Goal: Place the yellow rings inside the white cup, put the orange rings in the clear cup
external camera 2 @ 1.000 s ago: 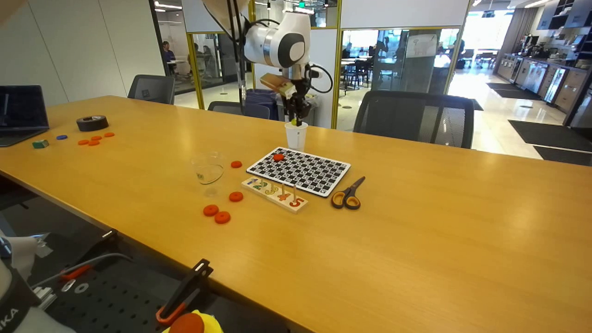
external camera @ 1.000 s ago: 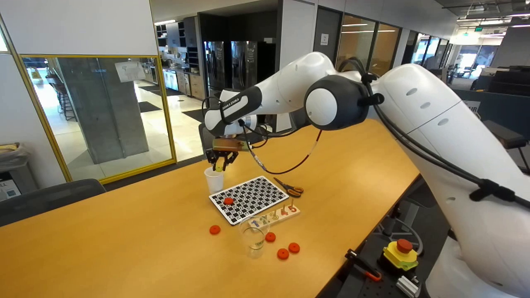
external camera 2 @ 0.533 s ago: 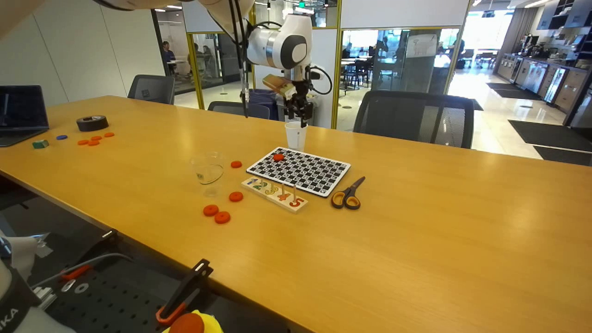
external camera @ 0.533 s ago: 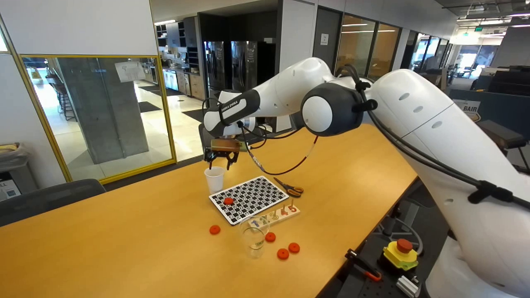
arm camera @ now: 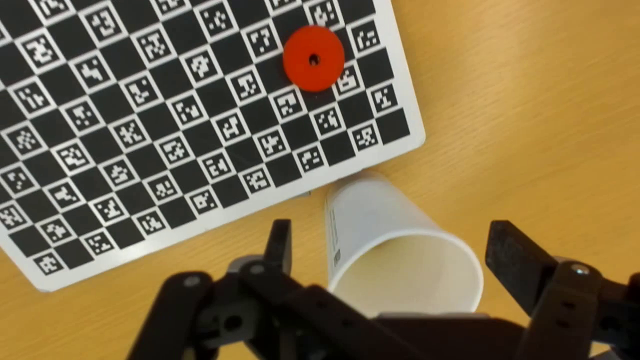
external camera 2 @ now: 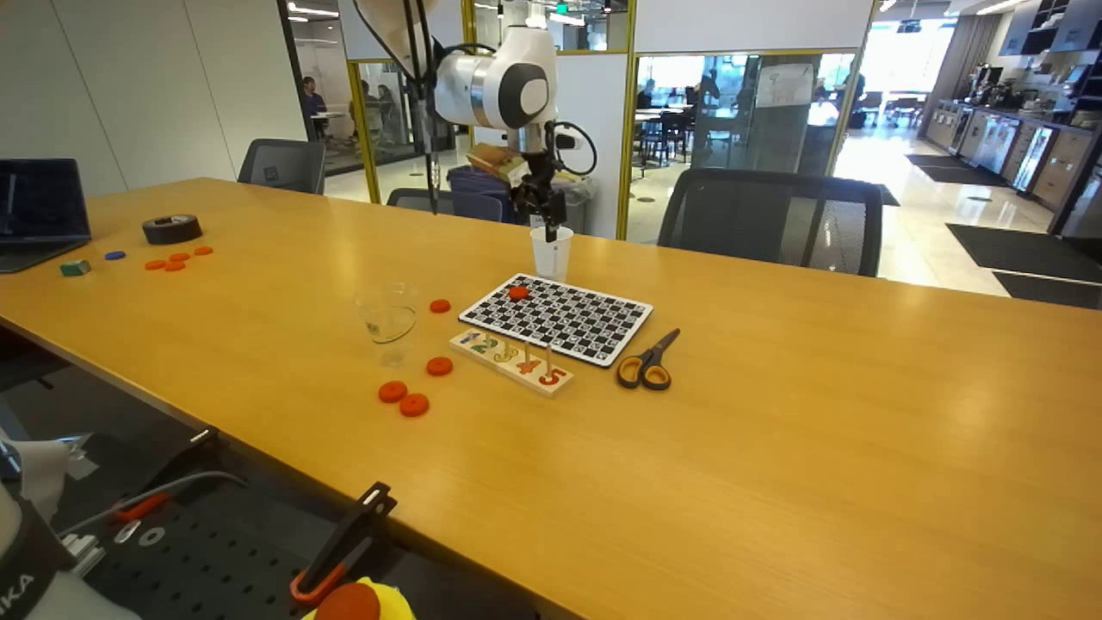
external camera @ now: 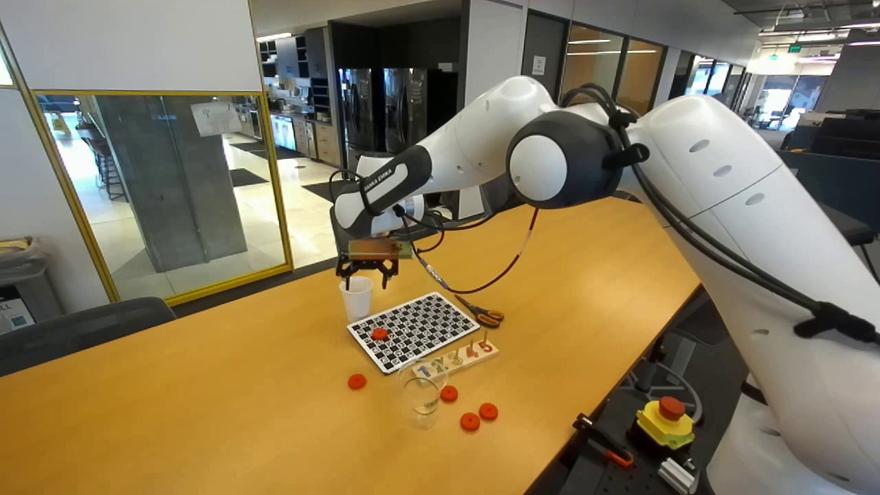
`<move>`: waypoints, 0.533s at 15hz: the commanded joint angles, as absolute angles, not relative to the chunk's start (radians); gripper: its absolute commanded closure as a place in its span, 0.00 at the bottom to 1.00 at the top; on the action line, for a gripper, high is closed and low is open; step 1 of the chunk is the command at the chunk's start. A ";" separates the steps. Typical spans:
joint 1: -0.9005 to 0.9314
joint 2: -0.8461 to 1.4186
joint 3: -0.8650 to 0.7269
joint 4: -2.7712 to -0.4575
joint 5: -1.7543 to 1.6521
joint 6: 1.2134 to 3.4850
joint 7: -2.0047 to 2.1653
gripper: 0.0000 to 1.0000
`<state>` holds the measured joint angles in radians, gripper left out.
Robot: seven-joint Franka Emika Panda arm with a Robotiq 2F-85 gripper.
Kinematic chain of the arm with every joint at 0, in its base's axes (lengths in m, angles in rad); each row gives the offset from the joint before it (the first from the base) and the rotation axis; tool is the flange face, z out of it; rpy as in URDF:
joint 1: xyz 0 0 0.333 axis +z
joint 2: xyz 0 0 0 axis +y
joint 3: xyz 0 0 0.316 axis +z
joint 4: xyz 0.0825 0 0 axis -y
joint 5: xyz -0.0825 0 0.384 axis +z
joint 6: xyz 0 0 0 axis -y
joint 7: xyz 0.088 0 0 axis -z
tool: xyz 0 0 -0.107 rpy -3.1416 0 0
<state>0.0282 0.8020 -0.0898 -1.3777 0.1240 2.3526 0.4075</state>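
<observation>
- The worktop [external camera: 227,412] is smooth and honey-coloured, with fine wood grain and a soft sheen.
- The arm [external camera: 591,161] has rounded, glossy white shells and dark joints; "FRANKA EMIKA" is lettered on a panel near the wrist.
- The flat board [external camera 2: 568,323] is rectangular and white-edged, checked in black and white, the white squares printed with blocky codes.
- The number strip [external camera 2: 511,365] is pale wood with upright pegs and painted digits 1 to 5.
- The jaws, black and jointed, are released and spread wide at the white cup [arm camera: 375,215], a tip to either side of its mouth in the wrist view.
- The scissors [external camera 2: 654,351] have dark blades and black-and-orange handles.
- The white cup stands upright at the flat board's edge: opaque, smooth, tapered, with a rounded rim and a pale yellowish inside; the print on its wall is too small to read.
- The clear cup [external camera 2: 389,322] stands on the worktop near the number strip, thin-walled, colourless and see-through.
- The orange rings [arm camera: 300,65] are thick red-orange discs; one, its small round hole showing, lies on the flat board, four on the worktop.
</observation>
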 commanded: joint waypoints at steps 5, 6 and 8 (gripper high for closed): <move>0.068 0.626 -0.078 -1.742 0.113 2.484 0.385 0.00; 0.073 0.630 -0.081 -1.757 0.110 2.488 0.392 0.00; 0.082 0.659 -0.087 -1.764 0.107 2.505 0.404 0.00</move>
